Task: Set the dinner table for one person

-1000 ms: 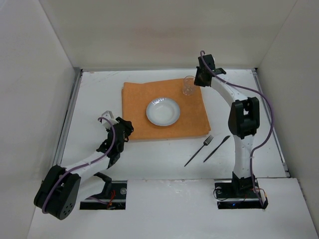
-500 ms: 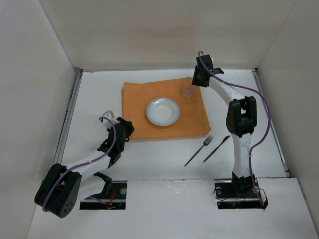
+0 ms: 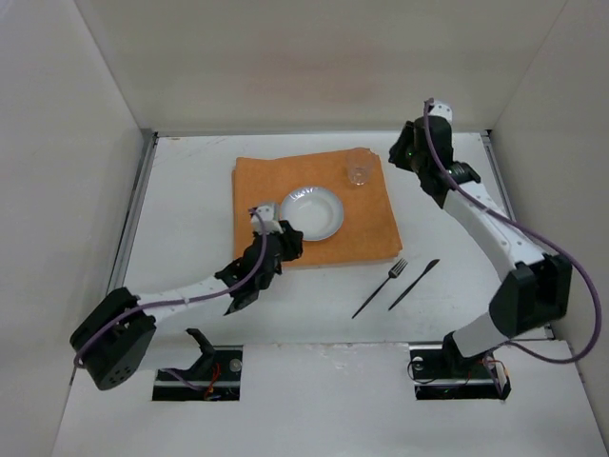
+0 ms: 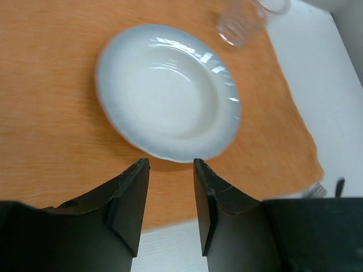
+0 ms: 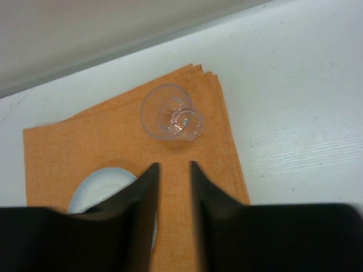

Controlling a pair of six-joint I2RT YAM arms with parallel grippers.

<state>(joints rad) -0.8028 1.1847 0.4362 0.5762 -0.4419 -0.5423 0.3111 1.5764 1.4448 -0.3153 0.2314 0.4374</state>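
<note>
Empty, jaws slightly apart, left gripper [image 4: 171, 165] hovers at the plate [image 4: 164, 90], seemingly too high to shove it; right gripper [image 5: 174, 168] likewise overlooks the glass [image 5: 170, 120].

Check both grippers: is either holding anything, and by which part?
Nothing is held. The left gripper hovers empty short of the plate; the right gripper is empty, clear of the glass.

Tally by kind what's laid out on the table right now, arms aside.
orange placemat: 1
white plate: 1
clear glass: 1
fork: 1
knife: 1
Total: 5 on the dinner table
</note>
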